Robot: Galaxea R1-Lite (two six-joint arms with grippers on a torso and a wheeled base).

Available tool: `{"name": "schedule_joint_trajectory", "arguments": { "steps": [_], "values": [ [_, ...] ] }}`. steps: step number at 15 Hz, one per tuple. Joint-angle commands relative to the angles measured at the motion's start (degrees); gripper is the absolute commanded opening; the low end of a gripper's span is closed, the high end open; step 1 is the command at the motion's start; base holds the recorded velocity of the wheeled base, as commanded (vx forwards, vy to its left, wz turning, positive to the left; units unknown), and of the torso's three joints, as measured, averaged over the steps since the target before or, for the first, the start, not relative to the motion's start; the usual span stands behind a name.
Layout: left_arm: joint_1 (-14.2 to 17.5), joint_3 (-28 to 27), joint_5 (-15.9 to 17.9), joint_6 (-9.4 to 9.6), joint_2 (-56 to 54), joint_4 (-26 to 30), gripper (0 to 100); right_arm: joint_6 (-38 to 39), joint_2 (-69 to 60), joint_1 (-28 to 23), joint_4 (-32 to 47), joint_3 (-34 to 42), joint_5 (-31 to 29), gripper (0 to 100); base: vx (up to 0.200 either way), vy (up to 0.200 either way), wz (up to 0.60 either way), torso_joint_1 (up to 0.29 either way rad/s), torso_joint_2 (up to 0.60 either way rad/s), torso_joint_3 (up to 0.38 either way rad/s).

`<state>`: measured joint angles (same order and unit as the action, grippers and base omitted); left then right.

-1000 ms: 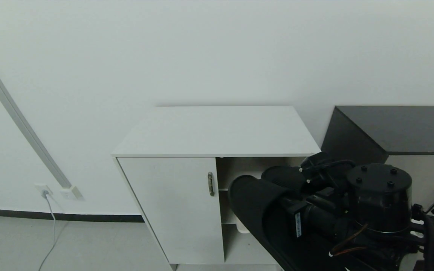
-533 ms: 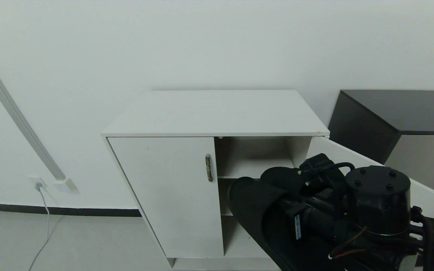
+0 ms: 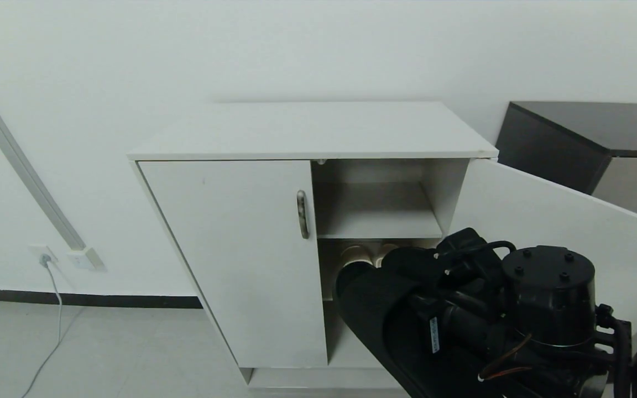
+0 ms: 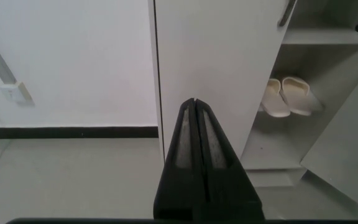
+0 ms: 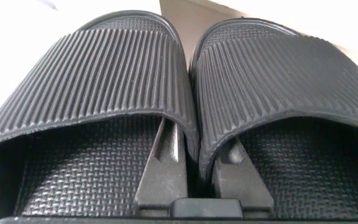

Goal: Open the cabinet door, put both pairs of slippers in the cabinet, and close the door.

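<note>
- Cabinet [image 3: 307, 130] in white stood against the wall, seen from the head camera.
- Its left door [image 3: 235, 260] was closed, with a metal handle [image 3: 301, 214] upright near the inner edge.
- Its right door [image 3: 545, 221] was swung wide open toward the robot's right.
- The open half showed an upper shelf [image 3: 376, 213] and more compartments under it.
- 1 pair of pale slippers [image 3: 363, 254] lay on the shelf below the upper one. The left wrist camera showed the 2 side by side, just beside each other [image 4: 291, 96].
- 1 pair of black slippers [image 3: 368, 298] was held up in front of the lower part of the open half, outside the cabinet.
- The right pincer [image 5: 194, 149] pinched that black pair [image 5: 123, 74]. 1 finger reached under each ribbed strap, and the 2 inner side walls were squeezed together between them.
- The right arm [image 3: 545, 293] sat low at the robot's right, in front of the open door.
- The left pincer [image 4: 194, 106] was pressed together with nothing in it. It hung above the floor [image 4: 73, 180], in front of the closed left door and well apart from both pairs.
- A wall socket [image 3: 45, 256] with a cable [image 3: 47, 331] plugged in sat to the left of the cabinet, low on the wall.
- A dark cabinet [image 3: 573, 132] stood just beyond the open door on the right.
</note>
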<state>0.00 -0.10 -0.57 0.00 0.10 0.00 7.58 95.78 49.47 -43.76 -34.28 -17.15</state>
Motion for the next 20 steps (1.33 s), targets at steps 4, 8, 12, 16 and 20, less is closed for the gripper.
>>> {"name": "schedule_joint_trajectory", "arguments": {
  "steps": [4,8,12,16,20],
  "values": [
    [0.0,0.01,-0.04,0.0,-0.01,0.0,0,0.06,0.72,0.01,-0.27,0.18,-0.07,0,0.0,0.0,0.0,-0.124,0.47,0.339],
    [0.0,0.01,-0.04,0.0,-0.01,0.0,0,-0.02,0.72,0.01,-0.27,0.27,-0.07,0,0.0,0.0,0.0,-0.087,0.45,0.364],
    [0.0,0.01,-0.04,0.0,-0.01,0.0,0,0.06,0.72,0.01,-0.27,0.27,0.01,0,0.0,0.0,0.0,-0.028,0.4,0.365],
    [0.0,0.01,-0.04,0.0,-0.01,0.0,0,-0.02,2.22,-0.07,-1.15,0.27,-0.78,0,0.0,0.0,0.0,0.002,0.08,0.075],
    [0.0,0.01,-0.04,0.0,-0.01,0.0,0,1.56,14.26,0.89,1.4,-7.91,-21.17,0,0.0,0.0,0.0,0.0,0.0,0.0]
  ]
}}
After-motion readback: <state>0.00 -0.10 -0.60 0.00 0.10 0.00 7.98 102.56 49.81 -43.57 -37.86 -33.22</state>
